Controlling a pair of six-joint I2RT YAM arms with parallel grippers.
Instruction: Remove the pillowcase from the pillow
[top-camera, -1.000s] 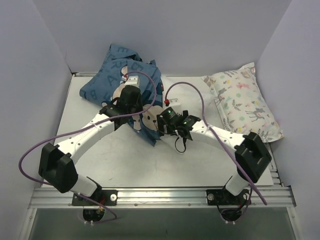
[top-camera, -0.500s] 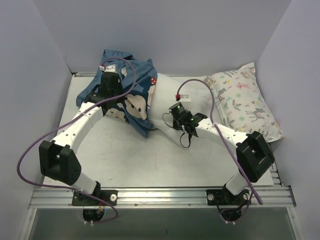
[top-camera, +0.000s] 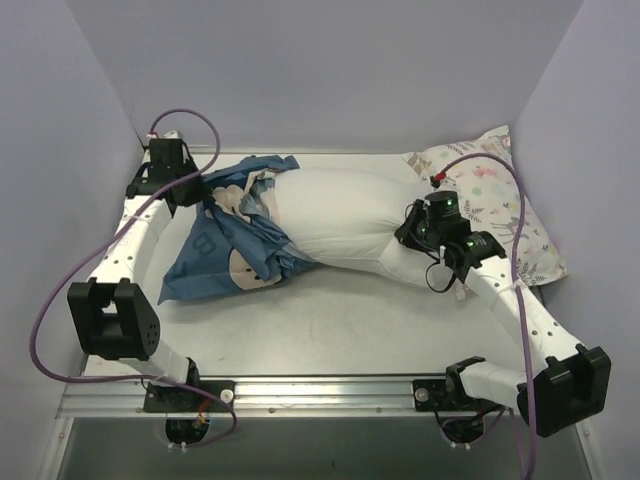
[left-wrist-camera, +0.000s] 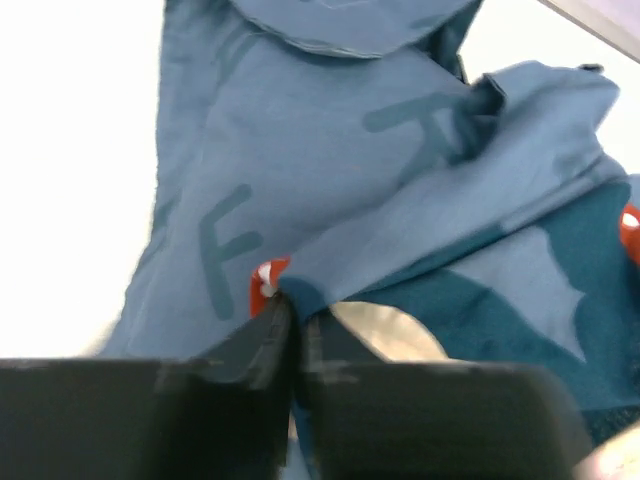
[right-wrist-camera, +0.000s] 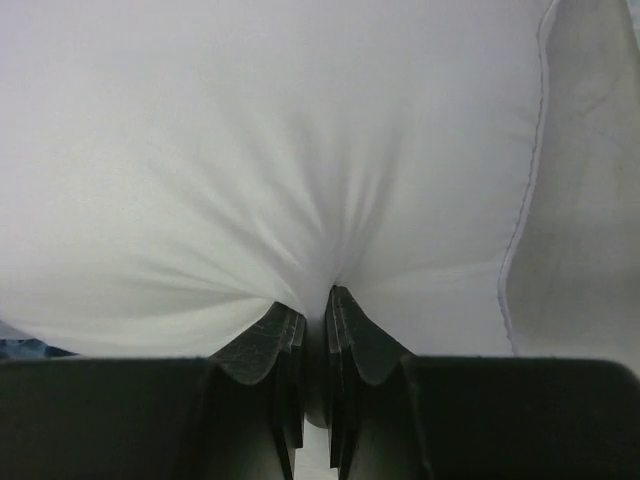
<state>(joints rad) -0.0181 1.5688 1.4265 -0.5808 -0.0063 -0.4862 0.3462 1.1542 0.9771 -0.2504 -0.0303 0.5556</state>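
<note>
**Left pincer (top-camera: 196, 188) hauled the pillowcase (top-camera: 225, 245) most of the way off the pillow (top-camera: 340, 215)**

A second before, both arms worked close together near the middle of the table (top-camera: 330, 320), and only a small patch of white showed. By this moment they had swung wide apart. The left pincer sat at the far-left corner, pressed together on a fold of blue cloth. The right pincer (top-camera: 410, 228) pinched a tuck of the pillow's white skin at its right end.

The pillow lay stretched across the back of the table, most of it bare. Its left end was still inside the mouth of the pillowcase, which trailed in a loose heap toward the left front. The job looked well along but not finished. One more pull to the left would probably free the rest, provided both grips held.

The table was pale and smooth, boxed in by plain lavender walls (top-camera: 330, 70) at the back and both sides. A smaller printed pillow (top-camera: 495, 195) lay against the right wall, near the right pincer.
</note>
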